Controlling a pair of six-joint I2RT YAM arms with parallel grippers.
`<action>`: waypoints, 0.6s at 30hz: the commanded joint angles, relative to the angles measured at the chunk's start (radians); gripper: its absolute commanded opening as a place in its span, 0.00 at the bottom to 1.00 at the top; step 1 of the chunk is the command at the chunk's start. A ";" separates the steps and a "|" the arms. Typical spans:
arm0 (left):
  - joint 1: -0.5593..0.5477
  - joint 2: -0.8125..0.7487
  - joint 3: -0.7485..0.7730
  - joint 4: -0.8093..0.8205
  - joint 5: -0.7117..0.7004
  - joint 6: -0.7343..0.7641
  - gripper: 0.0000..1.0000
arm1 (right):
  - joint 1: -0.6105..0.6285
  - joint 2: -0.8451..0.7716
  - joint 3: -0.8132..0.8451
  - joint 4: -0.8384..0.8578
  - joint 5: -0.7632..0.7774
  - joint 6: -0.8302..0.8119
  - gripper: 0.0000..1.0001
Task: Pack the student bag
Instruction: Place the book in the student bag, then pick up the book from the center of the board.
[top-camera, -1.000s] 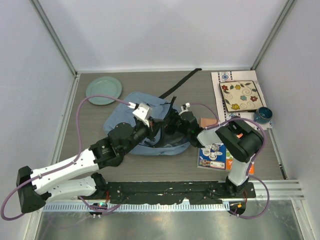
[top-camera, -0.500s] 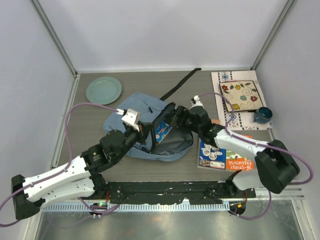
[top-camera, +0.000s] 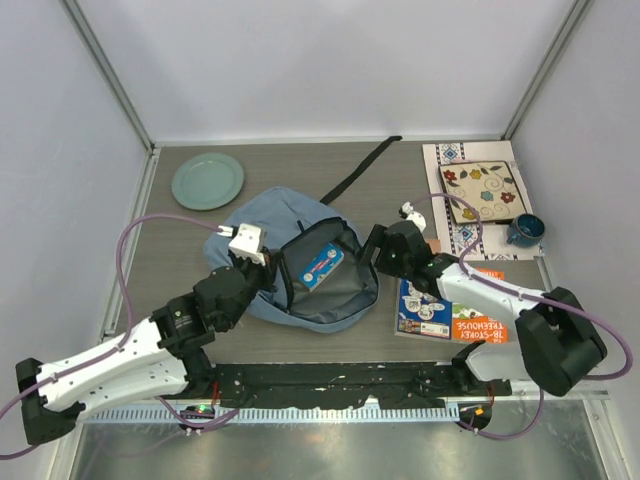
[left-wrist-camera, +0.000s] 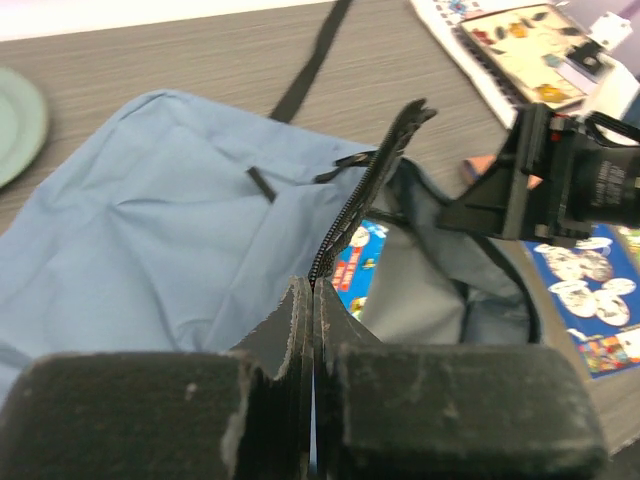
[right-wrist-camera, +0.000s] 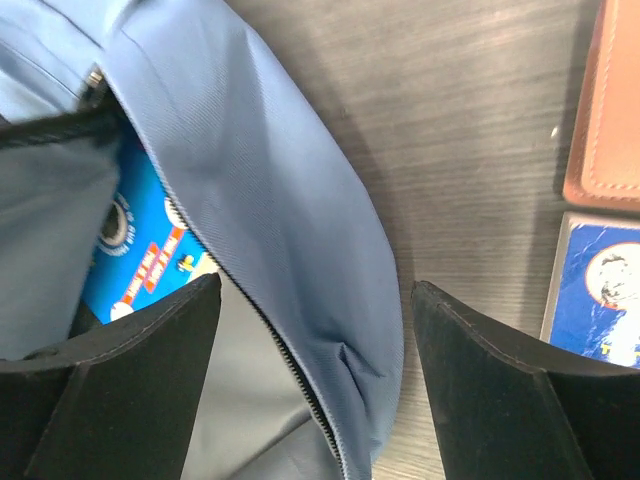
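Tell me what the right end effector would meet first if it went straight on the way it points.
Probably the bag's open rim: its blue fabric and zipper edge lie directly between the open fingers of the right end effector. Depth is hard to judge.

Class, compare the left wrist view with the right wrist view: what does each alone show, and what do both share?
Left wrist only: the green plate, the black strap, the left gripper shut on the student bag's zipper edge. Right wrist only: the right gripper's open fingers over the bag's rim. Both: the bag and the blue book inside.
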 joint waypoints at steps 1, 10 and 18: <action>-0.003 -0.060 0.019 -0.116 -0.194 -0.027 0.00 | 0.002 -0.002 0.016 0.029 -0.070 -0.019 0.81; 0.000 -0.102 0.071 -0.301 -0.104 -0.250 0.33 | -0.200 -0.243 0.004 -0.283 0.125 -0.069 0.97; -0.003 0.174 0.223 -0.210 0.226 -0.271 0.71 | -0.326 -0.352 -0.076 -0.432 0.150 -0.089 1.00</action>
